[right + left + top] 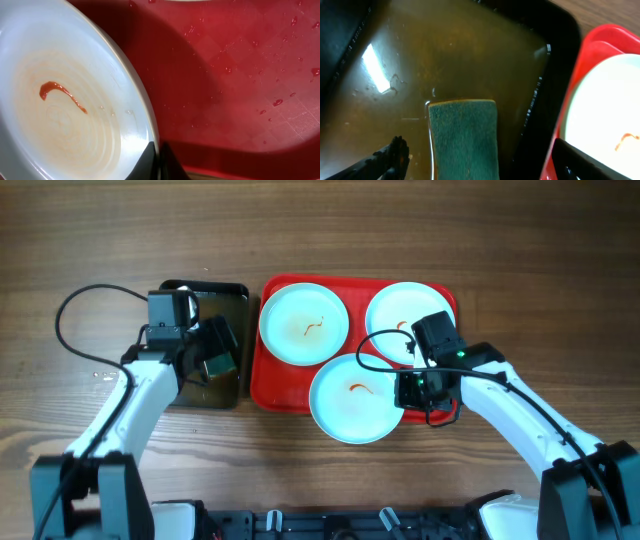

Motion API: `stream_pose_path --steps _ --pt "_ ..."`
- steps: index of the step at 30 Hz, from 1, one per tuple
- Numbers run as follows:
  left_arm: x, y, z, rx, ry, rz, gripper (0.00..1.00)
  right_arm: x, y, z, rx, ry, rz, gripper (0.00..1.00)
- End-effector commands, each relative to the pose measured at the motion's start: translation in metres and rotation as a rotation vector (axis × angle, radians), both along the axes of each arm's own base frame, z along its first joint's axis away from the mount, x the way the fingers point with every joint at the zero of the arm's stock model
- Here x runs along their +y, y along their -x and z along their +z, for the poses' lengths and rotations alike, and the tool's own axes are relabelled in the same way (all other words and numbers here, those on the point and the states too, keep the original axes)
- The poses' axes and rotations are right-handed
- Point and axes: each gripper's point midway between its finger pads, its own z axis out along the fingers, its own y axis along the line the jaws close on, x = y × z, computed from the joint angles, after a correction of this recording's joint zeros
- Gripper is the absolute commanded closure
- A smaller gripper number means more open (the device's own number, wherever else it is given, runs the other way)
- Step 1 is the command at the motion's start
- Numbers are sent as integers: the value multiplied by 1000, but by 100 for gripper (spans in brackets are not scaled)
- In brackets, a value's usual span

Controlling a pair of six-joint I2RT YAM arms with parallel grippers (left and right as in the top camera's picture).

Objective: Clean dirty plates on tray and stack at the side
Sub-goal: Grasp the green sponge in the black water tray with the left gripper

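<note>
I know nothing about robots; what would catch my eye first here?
The bright red tray in the middle, carrying three pale plates, each marked with an orange-red sauce squiggle. The right gripper pinches the near plate by its rim. On the left, the left gripper hangs open over a green sponge lying in a black tray of murky water.

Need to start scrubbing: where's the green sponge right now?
Overhead, the green sponge lies in the black tray, just left of the red tray, between the left tool's open fingers.
</note>
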Motion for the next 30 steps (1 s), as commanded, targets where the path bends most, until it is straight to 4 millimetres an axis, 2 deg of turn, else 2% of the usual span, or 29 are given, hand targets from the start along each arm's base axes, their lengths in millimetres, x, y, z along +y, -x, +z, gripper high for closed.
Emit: stream_pose_path --steps 1,5,11,19,20,22,24,26,27,29,30 --pt "-1 -3 -16 44 45 51 13 2 2 2 -10 -11 21 96" --pt "-6 0 -35 93 68 38 22 2 2 2 -11 -11 21 96" --pt "-6 5 -52 143 67 40 36 2 2 2 -11 -11 21 96" --pt "-6 2 -52 135 68 39 76 2 2 2 -10 -11 21 96" --pt "-6 3 -52 136 67 40 88 2 2 2 -10 -11 21 96" --pt "-6 3 -52 139 67 40 94 2 2 2 -10 -11 21 96" --pt "-6 6 -53 150 67 40 93 2 2 2 -10 -11 21 96" --pt "-6 7 -54 156 67 40 82 2 2 2 -10 -11 21 96" --pt "-6 7 -54 156 67 40 82 2 2 2 -11 -11 22 96" --pt "-6 7 -54 156 67 40 65 2 2 2 -11 -11 22 96" --pt "-6 7 -54 156 67 41 63 2 2 2 -10 -11 21 96"
